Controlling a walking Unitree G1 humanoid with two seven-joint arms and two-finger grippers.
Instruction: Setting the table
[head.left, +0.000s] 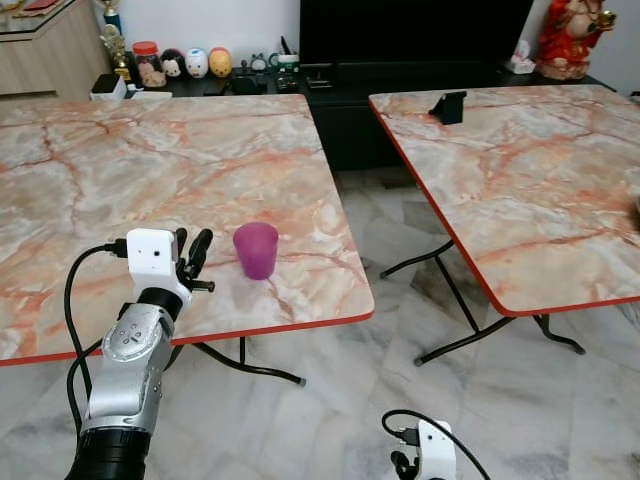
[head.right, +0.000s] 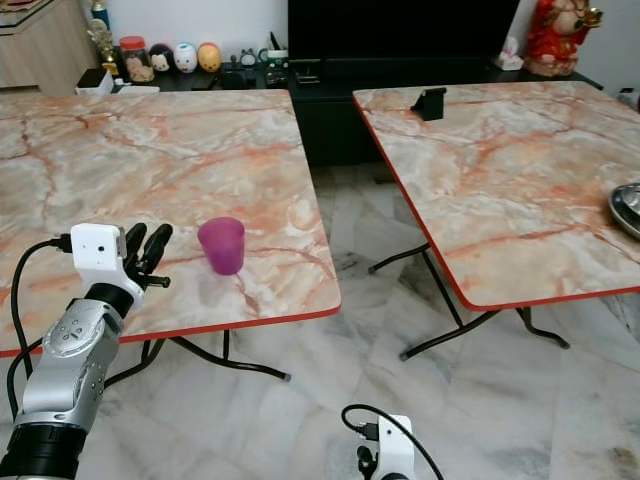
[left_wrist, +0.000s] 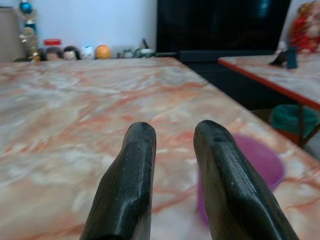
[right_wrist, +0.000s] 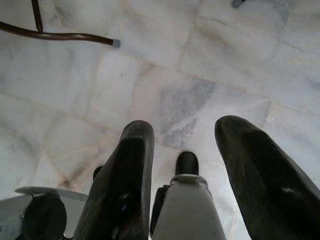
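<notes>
A purple plastic cup (head.left: 256, 250) stands upright near the front right corner of the left marble table (head.left: 110, 160). My left gripper (head.left: 193, 238) hovers well above the tabletop, a little to the left of the cup and apart from it. In the left wrist view its fingers (left_wrist: 135, 165) stand open with nothing between them, and the cup (left_wrist: 262, 160) sits blurred off to one side. My right gripper (right_wrist: 184, 131) hangs low beside my body over the floor, open and empty.
A second marble table (head.left: 520, 170) stands to the right, carrying a black stand (head.left: 449, 107) and a metal dish (head.right: 628, 206) at its right edge. A tiled floor gap (head.left: 400, 240) separates the tables. A dark TV cabinet (head.left: 330, 95) with figurines lines the back wall.
</notes>
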